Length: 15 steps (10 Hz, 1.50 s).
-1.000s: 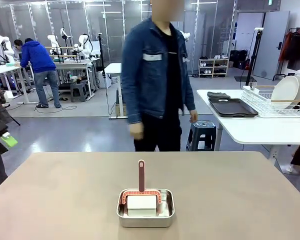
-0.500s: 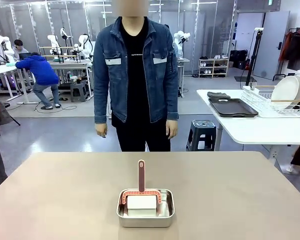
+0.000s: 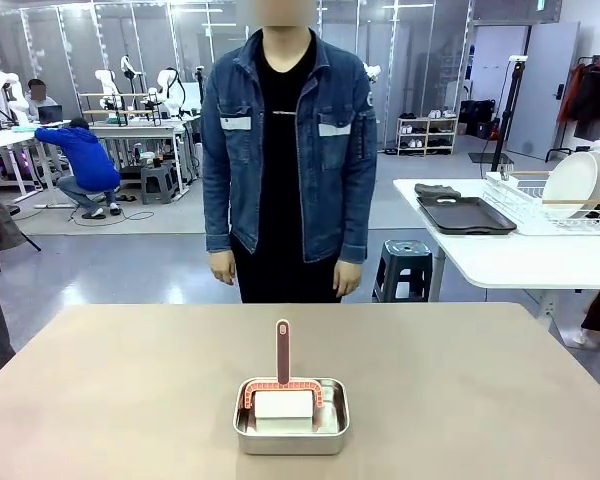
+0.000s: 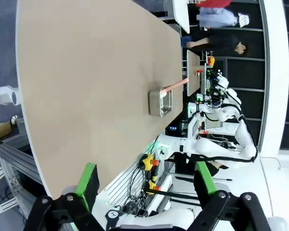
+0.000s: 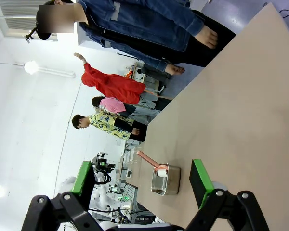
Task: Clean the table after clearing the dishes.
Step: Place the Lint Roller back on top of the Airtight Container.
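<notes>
Two grippers gaped empty: left gripper (image 4: 144,180), right gripper (image 5: 142,178), beige table (image 4: 86,82) at twelve o'clock of each, steel pan (image 5: 166,180) between right fingers.

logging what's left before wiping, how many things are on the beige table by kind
steel pan: 1
red-handled brush standing in the pan: 1
white block in the pan: 1
plates on the beige table: 0
total: 3

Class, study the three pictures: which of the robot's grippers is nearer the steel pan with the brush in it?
Hard to call. The left gripper and right gripper both hang open, back from the steel pan, which looks similarly far off in each wrist view.
</notes>
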Tool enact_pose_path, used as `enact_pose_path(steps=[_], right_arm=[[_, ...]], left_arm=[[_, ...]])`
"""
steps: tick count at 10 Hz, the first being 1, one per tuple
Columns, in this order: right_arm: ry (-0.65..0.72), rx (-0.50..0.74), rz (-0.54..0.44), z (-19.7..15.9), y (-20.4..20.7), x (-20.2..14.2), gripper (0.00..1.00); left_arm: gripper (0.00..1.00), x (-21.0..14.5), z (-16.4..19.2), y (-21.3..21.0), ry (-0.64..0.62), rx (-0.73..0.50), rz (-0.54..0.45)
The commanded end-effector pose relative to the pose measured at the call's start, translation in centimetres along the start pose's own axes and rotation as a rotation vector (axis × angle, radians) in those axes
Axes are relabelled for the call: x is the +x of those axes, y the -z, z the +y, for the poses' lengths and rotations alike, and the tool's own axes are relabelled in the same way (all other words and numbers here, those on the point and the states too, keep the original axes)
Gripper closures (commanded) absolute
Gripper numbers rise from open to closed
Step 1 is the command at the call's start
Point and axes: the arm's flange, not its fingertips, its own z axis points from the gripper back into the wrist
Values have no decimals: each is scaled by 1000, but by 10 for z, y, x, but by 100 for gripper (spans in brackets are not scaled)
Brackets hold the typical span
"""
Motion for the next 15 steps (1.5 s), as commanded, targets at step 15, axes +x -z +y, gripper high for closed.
enact_pose_path(steps=[15], right_arm=[[-5, 9, -3, 3, 1, 1, 0]], left_arm=[[0, 2, -11, 8, 4, 64, 9]])
